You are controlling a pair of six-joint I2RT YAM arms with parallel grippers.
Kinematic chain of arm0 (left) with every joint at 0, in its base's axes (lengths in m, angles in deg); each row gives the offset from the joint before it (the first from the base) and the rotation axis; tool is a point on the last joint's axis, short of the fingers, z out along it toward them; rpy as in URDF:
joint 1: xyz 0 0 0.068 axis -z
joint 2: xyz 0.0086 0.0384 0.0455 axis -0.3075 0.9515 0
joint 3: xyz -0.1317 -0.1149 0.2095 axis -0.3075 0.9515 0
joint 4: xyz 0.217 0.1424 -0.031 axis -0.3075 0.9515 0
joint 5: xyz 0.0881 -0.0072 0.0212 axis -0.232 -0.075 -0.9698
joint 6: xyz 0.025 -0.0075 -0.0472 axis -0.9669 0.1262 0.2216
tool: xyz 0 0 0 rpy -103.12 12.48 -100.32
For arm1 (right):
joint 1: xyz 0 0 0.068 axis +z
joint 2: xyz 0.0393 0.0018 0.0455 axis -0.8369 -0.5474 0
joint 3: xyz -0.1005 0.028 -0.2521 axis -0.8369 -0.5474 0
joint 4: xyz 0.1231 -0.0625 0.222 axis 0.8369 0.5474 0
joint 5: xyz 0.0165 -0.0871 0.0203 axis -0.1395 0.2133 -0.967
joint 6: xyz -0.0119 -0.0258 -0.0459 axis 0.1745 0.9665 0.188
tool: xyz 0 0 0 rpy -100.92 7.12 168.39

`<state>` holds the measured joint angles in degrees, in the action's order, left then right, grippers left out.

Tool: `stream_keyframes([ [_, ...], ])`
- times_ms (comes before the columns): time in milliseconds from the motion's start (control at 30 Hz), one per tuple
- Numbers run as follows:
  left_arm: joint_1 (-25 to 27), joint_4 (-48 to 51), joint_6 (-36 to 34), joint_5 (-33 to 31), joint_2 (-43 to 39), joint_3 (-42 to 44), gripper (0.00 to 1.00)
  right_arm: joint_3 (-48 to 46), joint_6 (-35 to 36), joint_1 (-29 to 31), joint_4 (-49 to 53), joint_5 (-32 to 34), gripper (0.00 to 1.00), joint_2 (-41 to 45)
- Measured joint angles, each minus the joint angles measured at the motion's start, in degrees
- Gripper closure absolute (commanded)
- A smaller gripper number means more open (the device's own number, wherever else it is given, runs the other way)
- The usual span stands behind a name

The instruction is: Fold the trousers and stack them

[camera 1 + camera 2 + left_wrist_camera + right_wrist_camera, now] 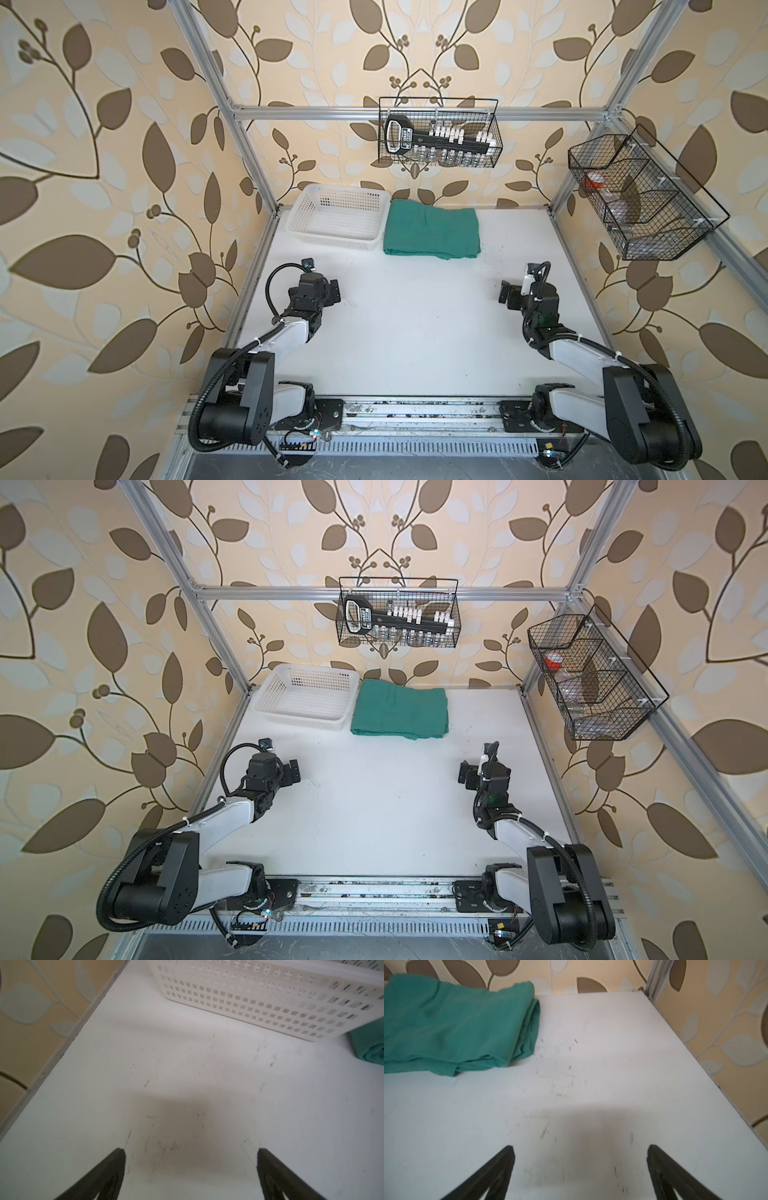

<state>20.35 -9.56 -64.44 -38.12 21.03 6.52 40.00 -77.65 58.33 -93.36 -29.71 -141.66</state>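
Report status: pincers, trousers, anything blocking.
Left pincer open, empty. Right pincer open, empty. Trousers folded, beside white basket, not in it. Nothing blocking.

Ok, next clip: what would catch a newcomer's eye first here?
The folded teal trousers stand out, lying at the far edge of the table beside the white basket. The left gripper and right gripper hang open and empty nearer the camera, well short of the cloth.

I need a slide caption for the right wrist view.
Open right gripper above the white table, folded teal trousers lying beyond it.
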Motion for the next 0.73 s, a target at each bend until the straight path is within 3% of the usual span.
stream_keyframes([
  [133, -1.05, -8.04, -2.67, 1.36, 5.53, 0.15, 0.01, -5.22, 1.20, -0.70, -17.73, -2.56, 0.00, -5.75],
  [233, -1.81, -11.34, -3.54, 2.91, 7.61, 0.15, 0.01, -7.21, 2.25, -0.04, -22.08, -4.79, 0.00, -8.48],
  [733, -2.54, -15.76, -3.96, 4.15, 11.04, 0.20, 0.01, -6.14, 2.73, -2.01, -26.64, -8.74, 0.00, -8.76],
])
